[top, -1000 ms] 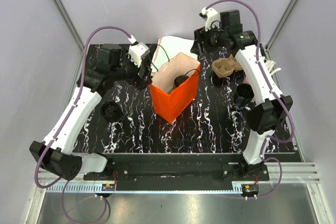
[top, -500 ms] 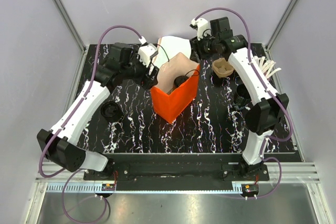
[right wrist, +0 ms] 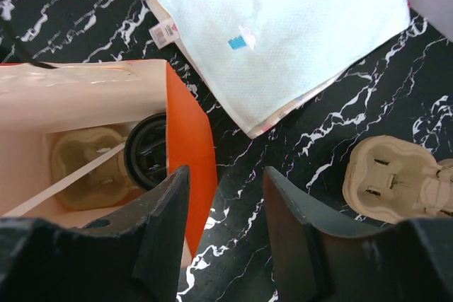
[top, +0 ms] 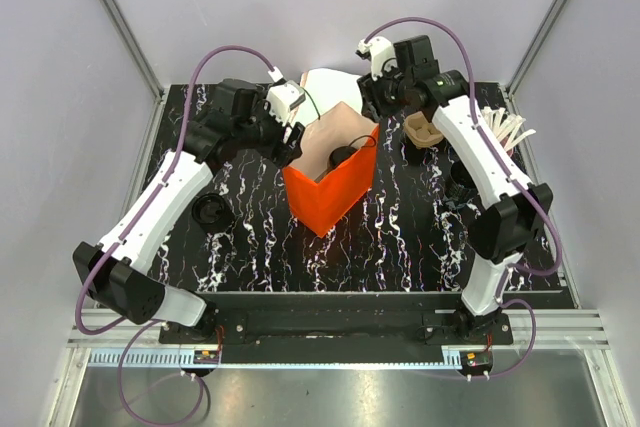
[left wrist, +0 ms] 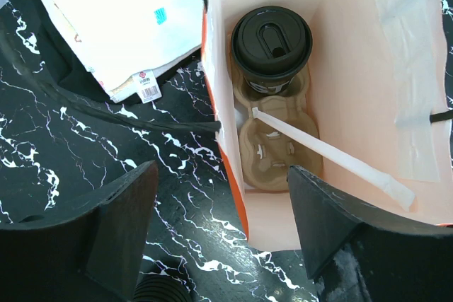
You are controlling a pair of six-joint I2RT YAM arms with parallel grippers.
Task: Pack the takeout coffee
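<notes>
Both my arms have moved in over the orange paper bag (top: 325,197).
Lidded coffee cup (left wrist: 271,42) sits inside; left fingers (left wrist: 120,224) and right fingers (right wrist: 159,238) are spread, empty.

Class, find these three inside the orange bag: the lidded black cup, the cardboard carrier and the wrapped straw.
lidded black cup (left wrist: 271,39), left wrist view, centre of its lid.
cardboard carrier (left wrist: 272,155), left wrist view, its empty slot.
wrapped straw (left wrist: 333,154), left wrist view, middle of its length.

Left arm (top: 165,202) and right arm (top: 482,147) stretched forward and inward, left hand (left wrist: 221,199) spread wide, right hand (right wrist: 225,206) parted
</notes>
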